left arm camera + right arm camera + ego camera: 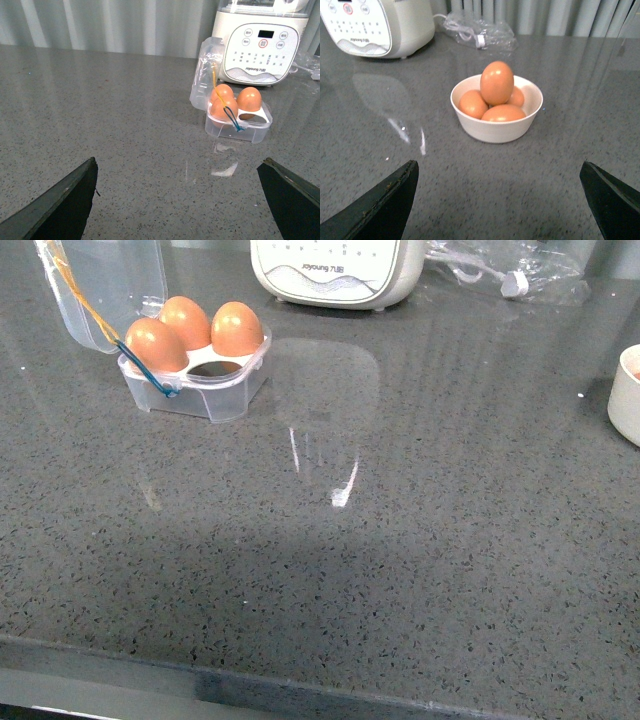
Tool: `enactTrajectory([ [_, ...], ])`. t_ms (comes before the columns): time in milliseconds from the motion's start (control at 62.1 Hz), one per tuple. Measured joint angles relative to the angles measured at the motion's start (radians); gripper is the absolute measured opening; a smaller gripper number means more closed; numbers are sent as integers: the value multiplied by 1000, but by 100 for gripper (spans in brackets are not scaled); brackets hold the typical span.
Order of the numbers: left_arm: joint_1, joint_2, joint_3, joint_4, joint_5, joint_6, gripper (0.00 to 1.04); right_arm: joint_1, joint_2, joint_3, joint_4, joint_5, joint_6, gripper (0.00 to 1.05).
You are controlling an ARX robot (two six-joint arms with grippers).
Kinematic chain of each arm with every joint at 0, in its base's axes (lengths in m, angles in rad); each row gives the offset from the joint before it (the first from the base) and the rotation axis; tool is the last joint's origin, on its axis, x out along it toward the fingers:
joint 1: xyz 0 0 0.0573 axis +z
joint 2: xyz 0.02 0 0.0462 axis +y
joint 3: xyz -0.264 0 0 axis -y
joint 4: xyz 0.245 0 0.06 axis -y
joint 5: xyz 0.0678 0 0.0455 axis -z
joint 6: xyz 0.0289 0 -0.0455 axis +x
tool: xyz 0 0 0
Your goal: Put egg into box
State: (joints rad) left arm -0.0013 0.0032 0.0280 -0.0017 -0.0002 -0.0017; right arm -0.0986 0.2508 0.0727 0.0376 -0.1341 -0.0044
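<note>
The clear box [190, 390] stands at the far left of the counter with its lid [100, 285] tipped open. Three orange-brown eggs sit in its cells and the near right cell [214, 368] is empty. In the left wrist view the box [239, 129] lies ahead and to one side of my open left gripper [178, 161], well apart from it. An egg [497, 82] stands upright on top of several others in a white bowl [496, 129], straight ahead of my open right gripper [499, 164]. Nothing is between either pair of fingers. Neither arm shows in the front view.
A cream appliance [335, 270] stands at the back behind the box. A clear plastic bag with a cable [500, 270] lies beside it. The bowl [625, 395] sits at the right edge of the front view. The counter's front edge [300, 680] runs close to me.
</note>
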Motion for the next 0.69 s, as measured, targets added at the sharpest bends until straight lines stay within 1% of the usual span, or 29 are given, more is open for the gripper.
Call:
enactTrajectory([
  [145,0,0,0,0,0,0,98,-37,216,59,224,-22,-14,97],
  [242,0,0,0,0,0,0,98,-57,497,159,458,-2,-39,97],
  [306,0,0,0,0,0,0,98,-56,637,224,520,9,-44,97],
  [467,0,0,0,0,0,0,98,-14,893,377,523,44,-56,97],
  [692,0,0,0,0,0,0,98,63,1085,563,406,70,-50,97],
])
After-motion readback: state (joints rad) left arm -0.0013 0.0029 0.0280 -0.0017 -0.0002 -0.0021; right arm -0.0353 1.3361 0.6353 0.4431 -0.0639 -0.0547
